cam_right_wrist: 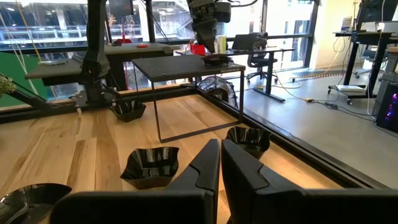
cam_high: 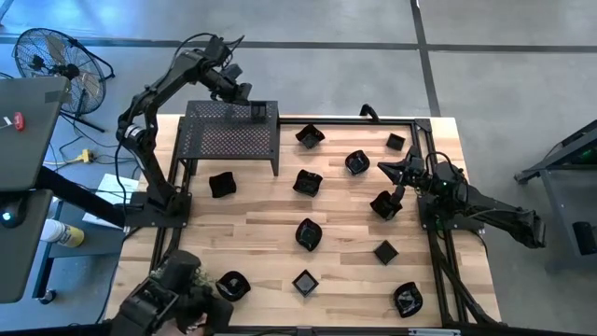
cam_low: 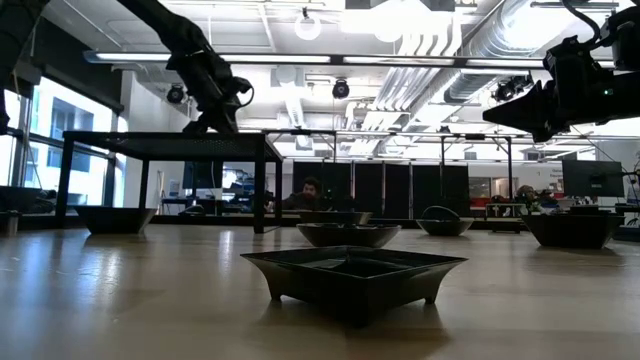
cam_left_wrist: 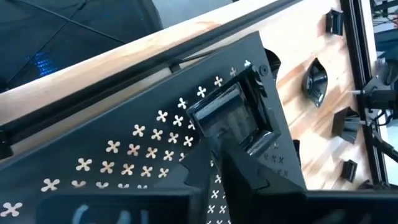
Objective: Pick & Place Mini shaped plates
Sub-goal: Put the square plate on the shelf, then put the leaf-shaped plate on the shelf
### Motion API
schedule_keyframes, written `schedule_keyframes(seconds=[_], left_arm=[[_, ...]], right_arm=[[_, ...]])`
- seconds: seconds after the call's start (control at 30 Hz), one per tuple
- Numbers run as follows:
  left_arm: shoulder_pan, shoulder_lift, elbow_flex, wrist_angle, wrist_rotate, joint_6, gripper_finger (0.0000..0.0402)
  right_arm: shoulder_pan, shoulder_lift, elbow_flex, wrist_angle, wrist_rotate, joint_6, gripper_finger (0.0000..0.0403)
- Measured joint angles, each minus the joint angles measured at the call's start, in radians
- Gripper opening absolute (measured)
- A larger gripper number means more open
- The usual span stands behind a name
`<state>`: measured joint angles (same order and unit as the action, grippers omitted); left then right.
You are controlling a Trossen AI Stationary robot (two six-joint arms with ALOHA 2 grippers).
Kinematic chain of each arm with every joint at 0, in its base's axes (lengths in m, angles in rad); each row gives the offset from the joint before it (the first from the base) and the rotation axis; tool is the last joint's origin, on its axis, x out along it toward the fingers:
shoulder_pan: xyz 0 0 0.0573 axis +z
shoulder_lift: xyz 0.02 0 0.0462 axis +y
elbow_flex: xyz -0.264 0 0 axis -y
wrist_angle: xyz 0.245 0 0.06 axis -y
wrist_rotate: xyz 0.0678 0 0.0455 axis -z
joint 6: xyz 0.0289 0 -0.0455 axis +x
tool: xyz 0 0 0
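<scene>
An open-plan robotics lab: exposed ceiling ducts [cam_low: 470,45], rows of desks [cam_right_wrist: 273,53] with office chairs [cam_right_wrist: 256,46], a floor fan [cam_high: 56,61] beside the wooden counter [cam_high: 261,233]

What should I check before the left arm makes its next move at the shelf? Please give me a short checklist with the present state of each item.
1. Square plate lies on the perforated shelf, near its corner: ok.
2. Left gripper has fully let go of the plate: cannot tell; the fingers are right at its edge.
3. Plate sits flat, not over the shelf's edge: ok.
4. Right gripper shut, empty, away from the shelf: ok.
5. Other plates remain on the table to collect: ok.
</scene>
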<state>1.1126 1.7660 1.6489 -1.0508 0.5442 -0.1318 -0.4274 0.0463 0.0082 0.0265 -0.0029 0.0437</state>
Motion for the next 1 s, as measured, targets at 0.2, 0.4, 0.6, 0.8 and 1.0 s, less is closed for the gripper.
schedule_keyframes(seconds=[0.2, 0.4, 0.6, 0.8, 1.0], left_arm=[[0.0, 0.0, 0.049, -0.029, -0.028, 0.037, 0.0073], [-0.046, -0.05, 0.186, -0.131, -0.126, 0.152, 0.0032], [-0.242, -0.228, 0.058, 0.124, -0.139, 0.134, 0.001], [-0.505, -0.424, -0.328, 0.642, -0.194, -0.028, 0.0002], [-0.694, -0.586, -0.72, 1.125, -0.312, -0.164, 0.0001]], right_arm=[[0.0, 0.0, 0.0, 0.0, 0.0, 0.0, 0.0012], [0.0, 0.0, 0.0, 0.0, 0.0, 0.0, 0.0012], [0.0, 0.0, 0.0, 0.0, 0.0, 0.0, 0.0012], [0.0, 0.0, 0.0, 0.001, 0.019, 0.0, 0.0012], [0.0, 0.0, 0.0, 0.001, 0.019, 0.0, 0.0012]])
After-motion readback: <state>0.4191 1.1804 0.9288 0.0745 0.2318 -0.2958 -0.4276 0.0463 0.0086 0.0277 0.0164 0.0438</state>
